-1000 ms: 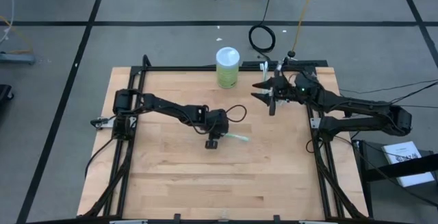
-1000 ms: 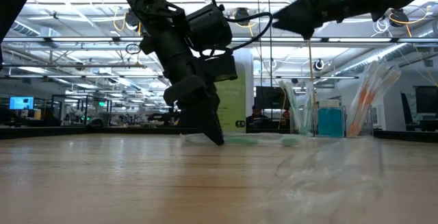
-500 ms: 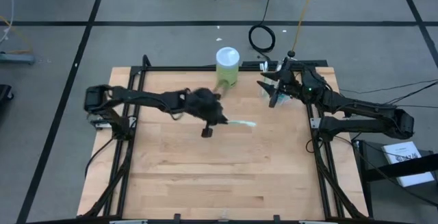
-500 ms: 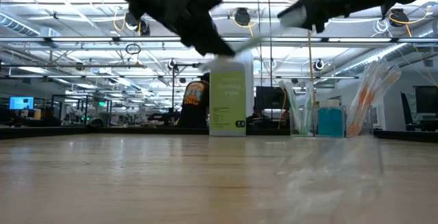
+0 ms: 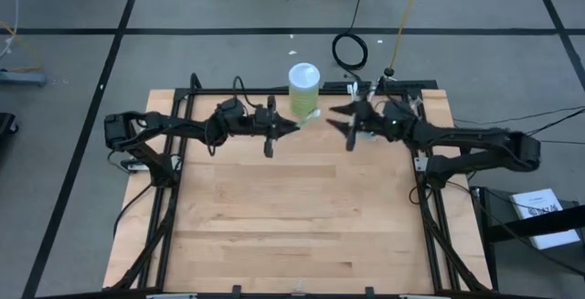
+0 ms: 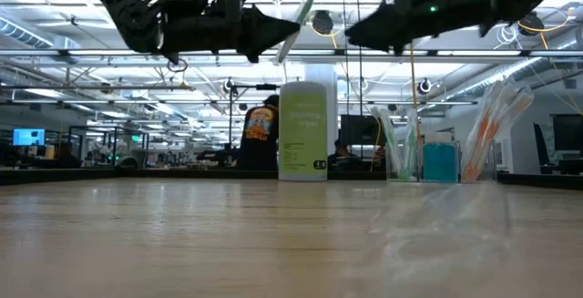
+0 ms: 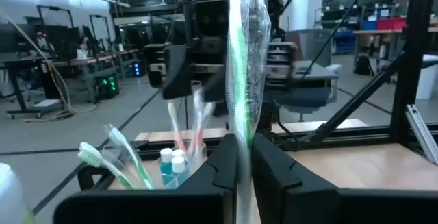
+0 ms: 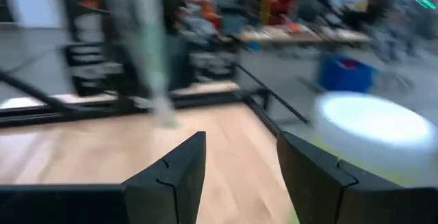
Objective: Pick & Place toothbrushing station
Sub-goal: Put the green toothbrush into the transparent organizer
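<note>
Clamped shut low on a wrapped toothbrush (image 7: 241,80), the left gripper (image 7: 243,157) holds something light, slippery and bendy, while the right gripper (image 8: 236,157) ahead gapes empty.

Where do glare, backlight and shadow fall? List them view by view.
Low view: bright ceiling lights backlight the left gripper and right gripper into silhouettes. Left wrist view: the clear wrapper on the thin green-white toothbrush glints. Right wrist view: the white lid of the lime-green cylinder glares bright. High view: even light, only faint shadows on the wooden table.
</note>
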You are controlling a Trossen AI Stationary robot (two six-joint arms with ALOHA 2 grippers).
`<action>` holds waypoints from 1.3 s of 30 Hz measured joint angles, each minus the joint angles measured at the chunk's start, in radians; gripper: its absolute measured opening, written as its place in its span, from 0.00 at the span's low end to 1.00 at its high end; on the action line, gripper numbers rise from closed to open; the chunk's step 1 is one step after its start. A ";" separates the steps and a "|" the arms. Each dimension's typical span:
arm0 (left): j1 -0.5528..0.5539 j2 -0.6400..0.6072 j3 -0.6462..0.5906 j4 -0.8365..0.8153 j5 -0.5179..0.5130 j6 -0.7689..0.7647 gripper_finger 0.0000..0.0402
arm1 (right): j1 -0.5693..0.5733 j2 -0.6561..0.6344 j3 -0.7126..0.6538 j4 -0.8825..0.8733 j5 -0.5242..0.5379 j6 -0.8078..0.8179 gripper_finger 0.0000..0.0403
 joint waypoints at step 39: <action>-0.050 0.044 0.007 -0.050 -0.115 0.085 0.05 | 0.126 0.373 0.042 0.681 -0.130 0.005 0.43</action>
